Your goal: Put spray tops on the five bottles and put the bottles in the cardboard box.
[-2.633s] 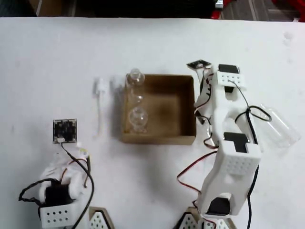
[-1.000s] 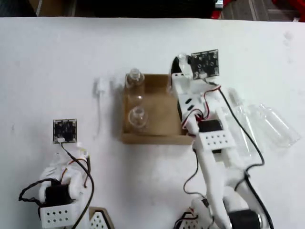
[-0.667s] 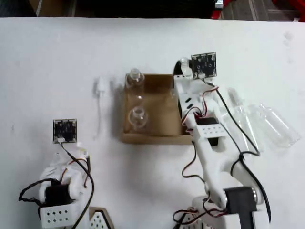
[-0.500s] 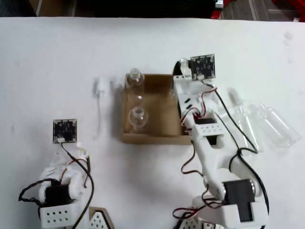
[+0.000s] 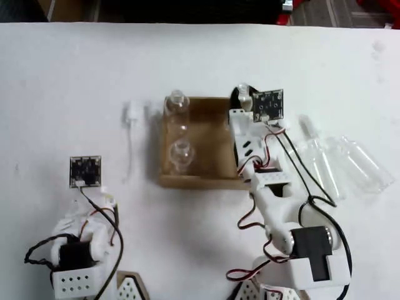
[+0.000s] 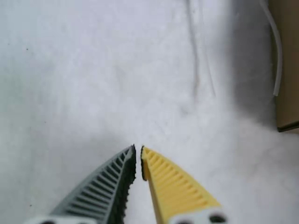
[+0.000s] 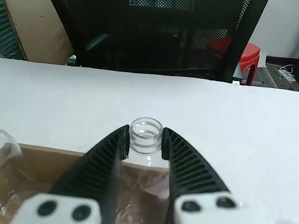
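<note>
The cardboard box (image 5: pixel 212 178) sits mid-table. Two clear uncapped bottles (image 5: pixel 177 103) (image 5: pixel 181 153) stand along its left wall. My right gripper (image 5: pixel 241 99) (image 7: pixel 145 136) is at the box's far right corner, shut on the neck of a third clear bottle (image 5: pixel 241 91) (image 7: pixel 146 130), which is upright and has no spray top. A white spray top (image 5: pixel 131 115) with a long tube lies on the table left of the box. My left gripper (image 6: pixel 138 156) is shut on nothing, low over bare table; its arm (image 5: pixel 75 253) rests at the near left.
Two more clear bottles (image 5: pixel 322 161) (image 5: pixel 365 165) lie on the table right of the box. A box edge (image 6: pixel 286 84) shows in the left wrist view. Beyond the table's far edge stand a black mesh chair (image 7: pixel 159 32) and a red stool (image 7: pixel 243 53).
The right arm swung from beside the box to over its far right corner with the bottle, then drew slightly nearer. The left arm has not moved.
</note>
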Motion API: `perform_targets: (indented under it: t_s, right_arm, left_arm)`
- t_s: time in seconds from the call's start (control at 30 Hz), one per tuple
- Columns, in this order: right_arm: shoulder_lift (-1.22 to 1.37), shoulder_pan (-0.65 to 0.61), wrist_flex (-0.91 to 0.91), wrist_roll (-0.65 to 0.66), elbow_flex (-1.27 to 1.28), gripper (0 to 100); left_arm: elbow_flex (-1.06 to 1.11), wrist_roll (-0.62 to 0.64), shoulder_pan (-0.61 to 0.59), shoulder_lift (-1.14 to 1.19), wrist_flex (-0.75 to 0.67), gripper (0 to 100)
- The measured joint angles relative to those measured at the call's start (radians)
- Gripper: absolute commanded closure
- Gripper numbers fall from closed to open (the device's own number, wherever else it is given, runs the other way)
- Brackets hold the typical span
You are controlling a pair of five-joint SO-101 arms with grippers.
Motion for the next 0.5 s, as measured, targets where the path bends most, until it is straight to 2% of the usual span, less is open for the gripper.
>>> perform_targets:
  t_s: [0.1,0.33,0.5]
  right_arm:
    - [0.000,0.000,0.000,0.000,0.002,82.8]
    - [-0.032,0.005,0.005,0.000,0.017,81.9]
    - [-0.189,0.005,0.216,0.000,0.014,81.8]
  left_arm:
    - [0.000,0.000,0.000,0.000,0.000,98]
    - [0.000,0.000,0.000,0.000,0.000,98]
    - [0.000,0.000,0.000,0.000,0.000,98]
